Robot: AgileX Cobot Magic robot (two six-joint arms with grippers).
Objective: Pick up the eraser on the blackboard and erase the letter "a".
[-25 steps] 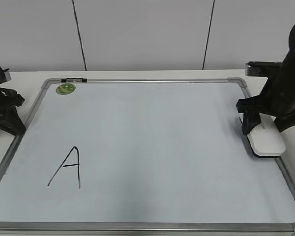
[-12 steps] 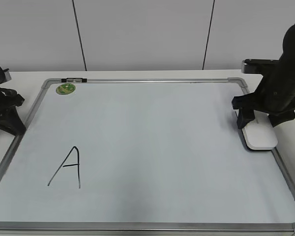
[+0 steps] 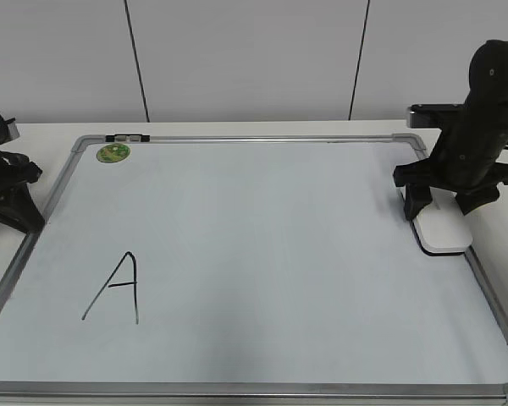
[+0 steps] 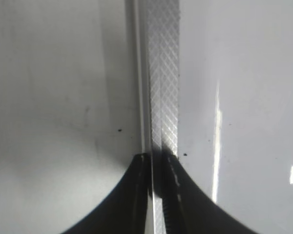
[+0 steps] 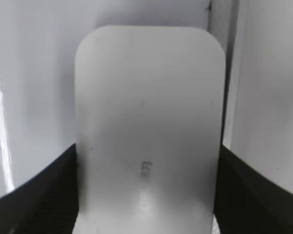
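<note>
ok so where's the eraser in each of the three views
Exterior view: the eraser lies at the blackboard's right edge, between the right gripper fingers.
Left wrist view: not in it; only the blackboard frame shows.
Right wrist view: the eraser fills the centre, fingers at both sides.
Shared landmark: the silver frame beside the eraser.

blackboard [image 3: 262, 220]: capital "A" [image 3: 117, 288] in black marker, near front-left corner
eraser [image 5: 149, 131]: small grey lettering, unreadable

eraser [image 5: 149, 131] lettering blurred, left claw [image 4: 158, 195] cropped by the bottom edge
</note>
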